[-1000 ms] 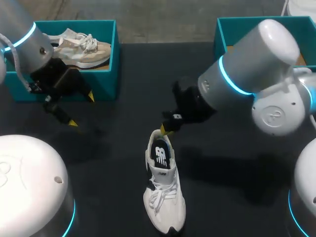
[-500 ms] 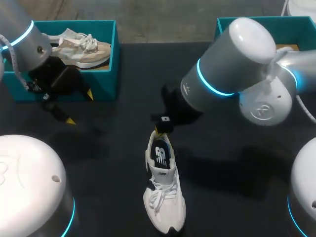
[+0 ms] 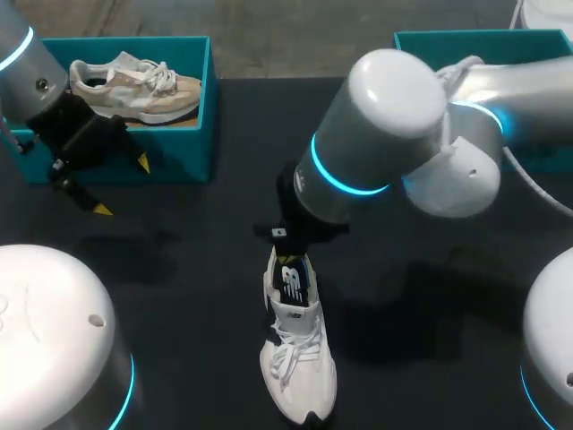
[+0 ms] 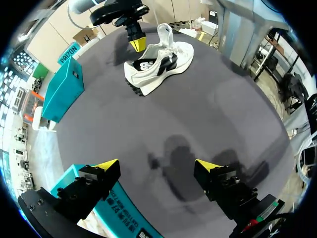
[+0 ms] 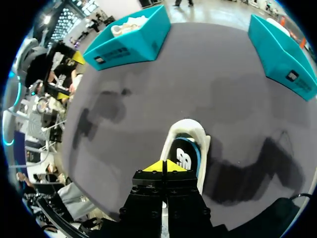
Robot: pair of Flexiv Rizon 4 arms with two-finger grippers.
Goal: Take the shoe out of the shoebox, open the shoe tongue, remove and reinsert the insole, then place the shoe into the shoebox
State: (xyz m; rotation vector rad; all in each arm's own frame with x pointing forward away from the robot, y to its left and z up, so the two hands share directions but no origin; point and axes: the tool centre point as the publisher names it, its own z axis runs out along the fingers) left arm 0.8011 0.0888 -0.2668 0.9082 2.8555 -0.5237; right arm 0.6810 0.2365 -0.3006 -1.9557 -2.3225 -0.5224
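Observation:
A white shoe (image 3: 297,358) stands on the black table near the front, toe toward me, with its dark insole (image 3: 292,283) showing in the opening. My right gripper (image 3: 287,259) is shut, its tips just over the heel end of the insole; nothing shows between the fingers. In the right wrist view the shut gripper (image 5: 163,166) hovers at the shoe (image 5: 197,148) and insole (image 5: 184,157). My left gripper (image 3: 123,186) stands open and empty in front of the left teal shoebox (image 3: 199,134). From the left wrist view, this open gripper (image 4: 157,166) faces the shoe (image 4: 161,62) far ahead.
The left shoebox holds a beige shoe (image 3: 134,85). A second teal box (image 3: 421,40) stands at the back right, partly hidden by my right arm. In the right wrist view both boxes (image 5: 131,42) (image 5: 280,49) lie beyond the shoe.
My right arm has swung left and brought its shut gripper down over the shoe's heel. My left gripper has drawn back to the left. The shoe has not moved.

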